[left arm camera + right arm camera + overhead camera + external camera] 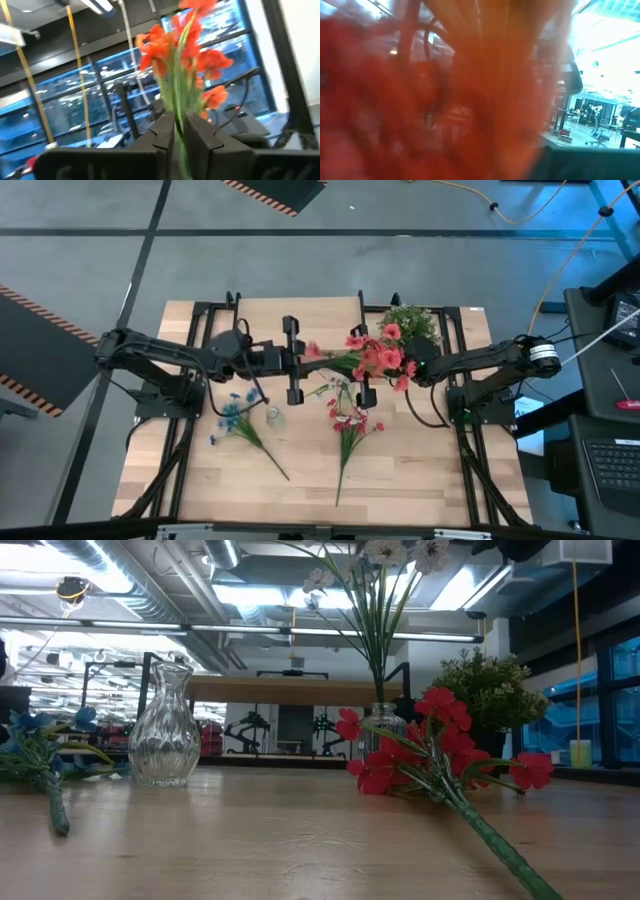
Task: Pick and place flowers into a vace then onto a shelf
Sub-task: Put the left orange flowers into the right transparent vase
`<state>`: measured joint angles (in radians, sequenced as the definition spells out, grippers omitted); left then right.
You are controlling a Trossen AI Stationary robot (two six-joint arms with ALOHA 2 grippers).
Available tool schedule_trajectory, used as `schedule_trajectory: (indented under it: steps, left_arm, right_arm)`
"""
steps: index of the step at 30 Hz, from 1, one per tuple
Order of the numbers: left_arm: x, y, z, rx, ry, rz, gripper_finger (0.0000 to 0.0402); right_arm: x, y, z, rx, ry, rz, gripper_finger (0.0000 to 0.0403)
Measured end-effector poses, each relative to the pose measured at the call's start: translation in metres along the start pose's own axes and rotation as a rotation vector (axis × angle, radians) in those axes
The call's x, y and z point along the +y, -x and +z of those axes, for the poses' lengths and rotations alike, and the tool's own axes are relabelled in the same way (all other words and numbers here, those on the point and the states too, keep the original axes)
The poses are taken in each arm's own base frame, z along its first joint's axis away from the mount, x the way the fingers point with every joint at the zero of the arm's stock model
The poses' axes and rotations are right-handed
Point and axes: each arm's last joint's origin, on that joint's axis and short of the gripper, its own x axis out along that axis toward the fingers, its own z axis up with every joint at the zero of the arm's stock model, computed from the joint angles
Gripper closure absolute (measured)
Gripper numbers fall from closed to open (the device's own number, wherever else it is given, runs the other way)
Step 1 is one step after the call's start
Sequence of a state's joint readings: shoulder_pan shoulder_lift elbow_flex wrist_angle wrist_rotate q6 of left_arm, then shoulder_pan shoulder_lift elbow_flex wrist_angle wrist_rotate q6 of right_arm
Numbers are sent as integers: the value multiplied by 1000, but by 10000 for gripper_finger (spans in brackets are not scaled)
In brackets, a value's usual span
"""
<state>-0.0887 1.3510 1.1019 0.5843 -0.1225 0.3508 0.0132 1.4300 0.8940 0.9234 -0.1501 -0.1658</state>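
My left gripper is above the table's middle, shut on the orange-red flower, which also shows in the left wrist view. My right gripper is right at its blooms, which fill the right wrist view. The blue flower and the red flower lie flat on the table. The white flower stands in a small glass jar. A clear glass vase stands on the table. The shelf's board shows behind. My left gripper pinches the orange-red flower's green stems between its two fingers. The fingers are about level and point toward the table's right, along the stems. The flower is lifted clear of the table, its blooms out beyond the fingertips toward my right gripper.
A round bushy green plant stands at the far right, close behind my right gripper. Black metal frame rails run along the table's left and right sides. Bare tabletop lies toward the near edge.
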Motion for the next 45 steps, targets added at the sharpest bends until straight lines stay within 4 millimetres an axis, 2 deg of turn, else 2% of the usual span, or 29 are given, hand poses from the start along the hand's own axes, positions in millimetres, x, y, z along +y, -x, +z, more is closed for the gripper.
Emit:
schedule_trajectory:
  steps: [10,17,25,32,41,45]
  left_arm:
    - [9,19,14,101,0,10,290]
    - [15,39,21,230,-19,-3,273]
    - [22,57,15,459,-65,162,314]
    - [22,61,7,562,-90,216,391]
    - [24,64,9,563,-92,246,400]
    - [28,65,4,604,-93,279,401]
  right_arm:
    - [0,0,0,6,12,1,397]
    - [-1,2,4,23,20,-10,397]
    - [-6,12,11,157,12,-85,397]
    - [-9,23,26,207,17,-141,397]
    - [-12,42,46,294,49,-244,397]
    - [-13,50,53,323,47,-279,397]
